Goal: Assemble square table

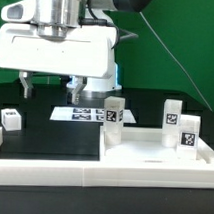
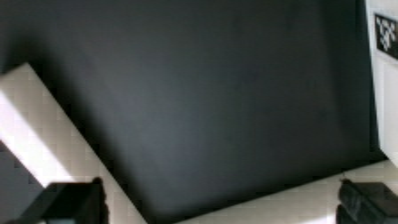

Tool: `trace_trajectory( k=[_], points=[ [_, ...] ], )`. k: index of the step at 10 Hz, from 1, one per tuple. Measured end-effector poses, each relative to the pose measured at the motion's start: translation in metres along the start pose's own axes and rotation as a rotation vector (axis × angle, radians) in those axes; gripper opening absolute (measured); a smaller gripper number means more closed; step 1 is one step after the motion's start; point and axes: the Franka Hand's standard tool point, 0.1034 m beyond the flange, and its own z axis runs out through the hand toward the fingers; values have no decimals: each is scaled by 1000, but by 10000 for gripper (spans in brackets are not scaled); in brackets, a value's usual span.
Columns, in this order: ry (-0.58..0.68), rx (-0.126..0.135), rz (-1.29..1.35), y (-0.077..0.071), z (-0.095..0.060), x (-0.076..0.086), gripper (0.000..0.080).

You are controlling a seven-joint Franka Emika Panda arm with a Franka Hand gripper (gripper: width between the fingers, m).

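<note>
The arm is up high over the black worktop, and its own big white hand housing fills the upper part of the exterior view. Under the housing, two grey fingertips peek out. In the wrist view the claw has its two dark tips set wide apart, with only white rail and black surface between them. So the jaws are spread wide, and they hold nothing.

Taking the marker board as landmark: the hand hangs in front of it and to its left. Three upright leg blocks stand in front of the board and toward the exterior view's right of it, the nearest just beside it, the others and farther along. They sit inside a white rail frame. A small white tagged piece lies well to the exterior view's left of the board.

By my read this is a late step: fetching the last leg. Three legs are joined already. The next move calls for grasping the last leg, then joining it to the tabletop.
</note>
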Motion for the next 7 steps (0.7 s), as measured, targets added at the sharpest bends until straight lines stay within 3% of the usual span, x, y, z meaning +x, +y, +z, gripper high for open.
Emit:
trace_trajectory(
  k=[5, 7],
  points=[
    [-20, -7, 7, 12, 3, -24, 649],
    [-20, -21, -167, 25, 6, -35, 649]
  ],
)
